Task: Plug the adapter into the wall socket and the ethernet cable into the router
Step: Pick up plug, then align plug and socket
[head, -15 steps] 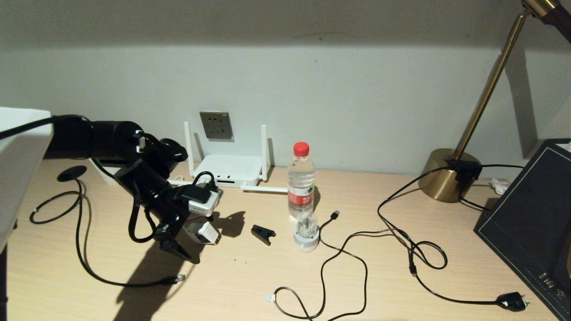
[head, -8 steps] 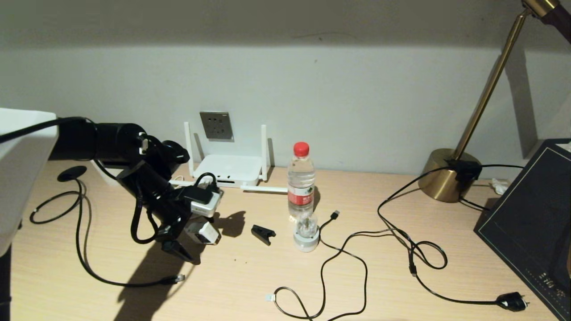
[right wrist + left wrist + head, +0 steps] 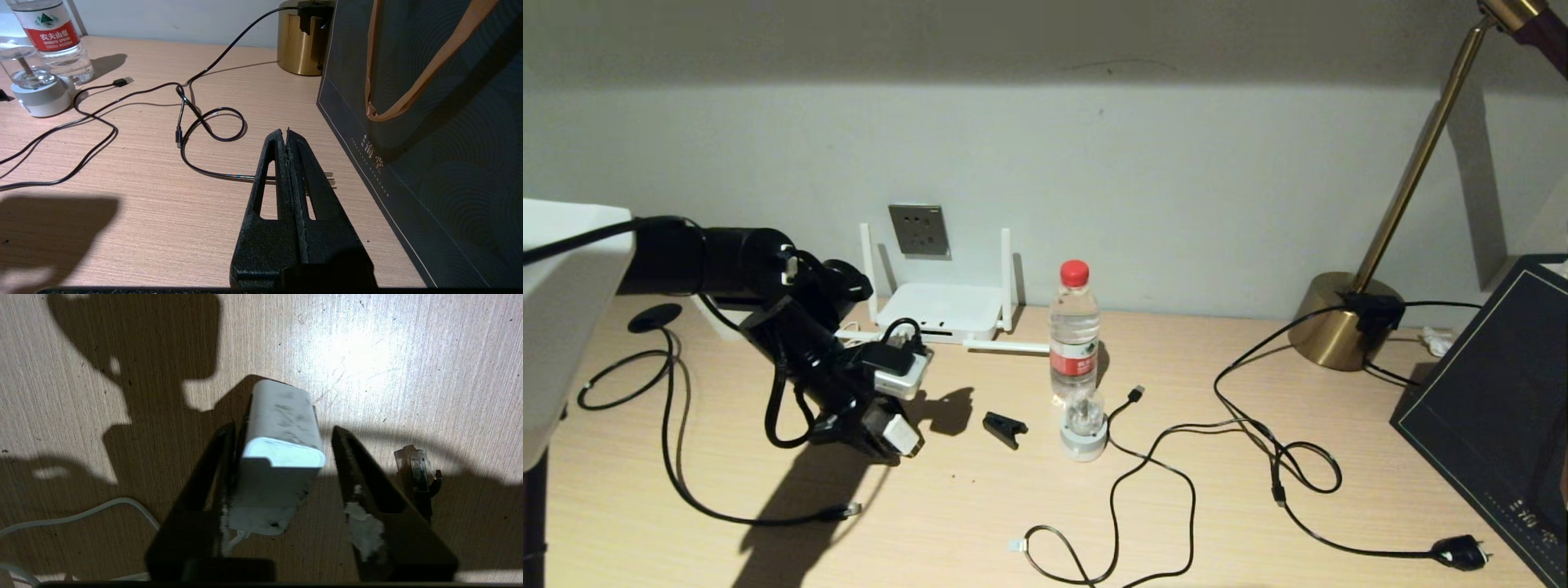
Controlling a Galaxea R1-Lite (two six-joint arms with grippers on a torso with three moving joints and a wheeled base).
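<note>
Straddling the adapter [image 3: 282,457] on the tabletop [image 3: 1258,506] toward its left edge, left hand [image 3: 282,465] is spread, one finger touching it, the other apart; grasp looks not yet made. Router [image 3: 943,310] sits at the back edge under the wall socket [image 3: 919,229], nothing plugged into the socket. Ethernet cable [image 3: 686,457] lies loose, plug beside the adapter. Water bottle [image 3: 1073,327], lamp [image 3: 1347,318], stray black cables are well clear. Right hand [image 3: 288,136] is parked, pressed together, empty.
</note>
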